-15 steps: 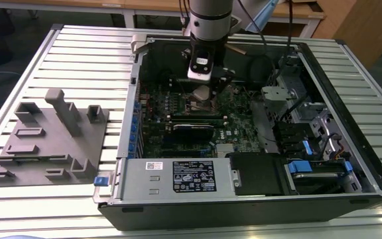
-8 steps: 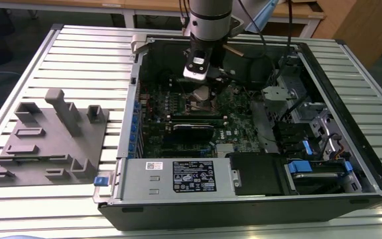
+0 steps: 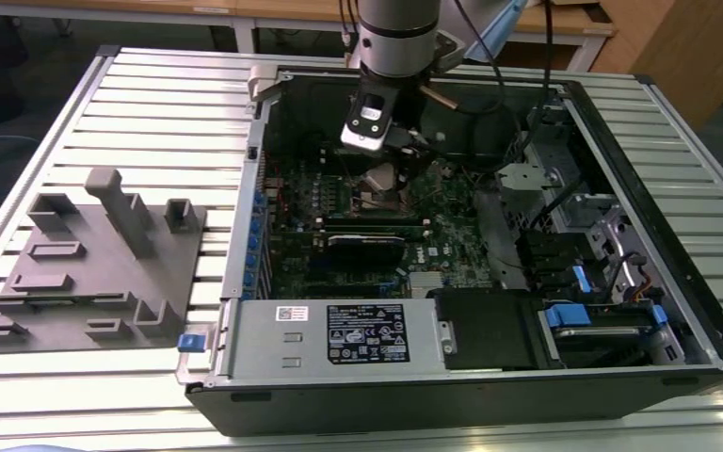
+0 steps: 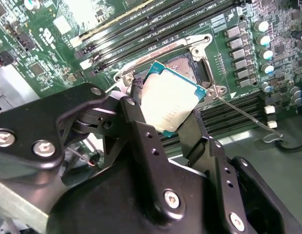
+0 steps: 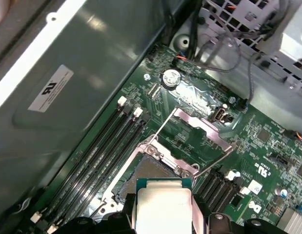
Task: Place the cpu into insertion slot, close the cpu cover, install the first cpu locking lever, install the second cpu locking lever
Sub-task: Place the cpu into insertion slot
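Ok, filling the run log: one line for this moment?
jaws: shut on cpu | cpu: over insertion slot, unseated | cpu cover: open

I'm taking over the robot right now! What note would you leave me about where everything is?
The gripper is shut on the cpu, pinching it by two edges.
The cpu hangs just over the insertion slot and is not seated.
The cpu cover is swung open, and the two locking levers stand unlatched.
Done: cpu picked up and brought to the slot.
Left: seat the cpu, close the cover, latch both levers.
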Controlling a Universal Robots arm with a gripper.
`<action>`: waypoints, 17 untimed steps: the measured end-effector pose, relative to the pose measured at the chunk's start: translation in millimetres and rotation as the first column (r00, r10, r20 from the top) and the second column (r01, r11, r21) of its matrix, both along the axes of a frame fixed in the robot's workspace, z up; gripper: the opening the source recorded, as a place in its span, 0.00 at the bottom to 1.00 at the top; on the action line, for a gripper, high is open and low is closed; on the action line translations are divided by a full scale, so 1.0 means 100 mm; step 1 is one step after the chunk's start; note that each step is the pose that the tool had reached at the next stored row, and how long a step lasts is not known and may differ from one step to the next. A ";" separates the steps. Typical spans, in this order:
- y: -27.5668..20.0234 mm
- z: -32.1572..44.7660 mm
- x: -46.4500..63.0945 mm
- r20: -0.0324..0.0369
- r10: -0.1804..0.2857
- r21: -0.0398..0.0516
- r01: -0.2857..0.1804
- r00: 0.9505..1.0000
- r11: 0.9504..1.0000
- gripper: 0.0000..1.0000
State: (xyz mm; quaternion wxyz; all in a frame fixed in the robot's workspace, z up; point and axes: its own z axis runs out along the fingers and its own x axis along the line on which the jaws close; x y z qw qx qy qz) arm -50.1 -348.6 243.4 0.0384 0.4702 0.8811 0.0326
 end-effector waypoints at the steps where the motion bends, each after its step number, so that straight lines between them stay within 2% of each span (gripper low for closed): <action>1: 0.000 -0.001 0.00 0.000 -0.008 0.000 0.008 1.000 1.000 0.54; 5: 0.000 -0.002 0.00 0.000 -0.037 0.000 0.037 0.999 0.999 0.54; 17: 0.000 -0.002 0.00 0.000 -0.041 0.000 0.041 0.999 0.999 0.54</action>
